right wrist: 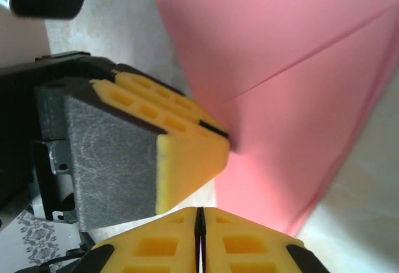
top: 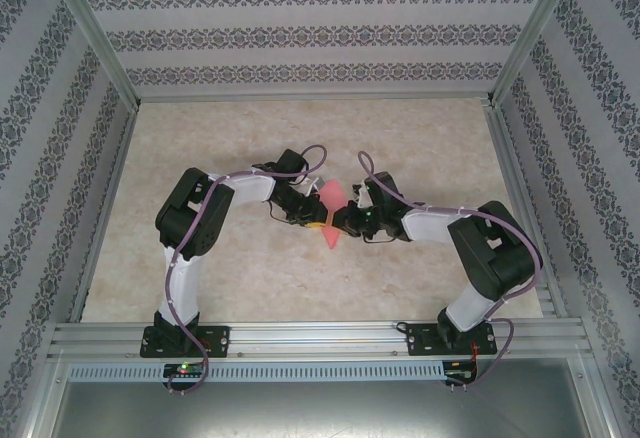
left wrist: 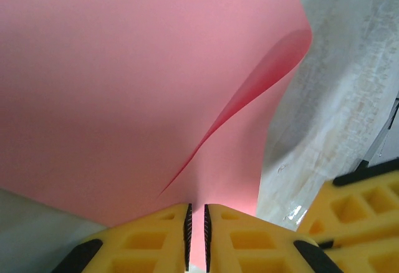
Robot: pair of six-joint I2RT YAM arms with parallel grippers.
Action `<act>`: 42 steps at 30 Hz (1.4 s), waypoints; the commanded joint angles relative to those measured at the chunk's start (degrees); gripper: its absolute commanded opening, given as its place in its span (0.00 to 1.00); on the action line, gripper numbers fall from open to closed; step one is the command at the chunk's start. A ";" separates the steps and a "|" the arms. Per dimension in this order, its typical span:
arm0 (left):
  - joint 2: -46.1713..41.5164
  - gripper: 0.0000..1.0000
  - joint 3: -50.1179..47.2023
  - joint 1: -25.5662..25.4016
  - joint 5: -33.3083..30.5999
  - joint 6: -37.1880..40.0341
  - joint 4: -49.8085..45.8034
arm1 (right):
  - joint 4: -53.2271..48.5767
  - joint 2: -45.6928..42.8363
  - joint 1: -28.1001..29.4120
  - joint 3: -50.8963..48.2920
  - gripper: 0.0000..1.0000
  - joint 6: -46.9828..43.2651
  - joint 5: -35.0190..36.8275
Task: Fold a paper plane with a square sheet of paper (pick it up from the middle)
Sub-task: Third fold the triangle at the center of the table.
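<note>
Mid-fold on the marble-patterned worktop (top: 420, 128): the square sheet of paper (top: 331, 201), plain pink-red and unmarked, is lifted off the surface at the point where the two arms meet. From the right wrist camera a sharp straight crease (right wrist: 312, 55) crosses it. From the left wrist camera one layer curls away from the sheet as a darker, translucent flap (left wrist: 268, 73).

The left gripper (left wrist: 196, 214) pinches the sheet's edge, its yellow jaws drawn narrow with a strip of pink showing between them. The paper rises straight from those jaws and spreads beyond them, hiding most of the worktop from that camera.

The right gripper (right wrist: 199, 214) hangs just beside the left gripper, its jaws pressed together to a hairline. The pictures do not show whether any paper is caught in that line. Its yellow fingers (left wrist: 358, 201) sit to the outside of the sheet's free edge, over bare worktop. The left gripper's padded finger (right wrist: 156, 148) stands between the right wrist camera and part of the sheet.

Seen from above, the sheet reads as a slim, pointed sliver. Its long axis runs from the far side of the left gripper towards the arm bases, and its sharp tip (top: 328, 246) points that way, just past the left gripper. Patterned walls (top: 320, 38) and an aluminium rail (top: 320, 338) enclose the worktop.
</note>
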 commanded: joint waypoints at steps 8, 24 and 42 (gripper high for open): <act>3.99 0.19 -0.12 -1.32 -5.22 2.66 -3.46 | 3.48 5.14 2.47 0.01 0.09 2.33 -0.81; 5.08 0.19 0.82 -1.50 -5.25 3.06 -3.99 | -9.04 2.86 3.88 0.37 0.09 -3.45 5.02; 5.51 0.19 1.26 -1.81 -6.05 3.60 -4.95 | -5.45 2.09 6.26 -3.23 0.09 -0.49 4.37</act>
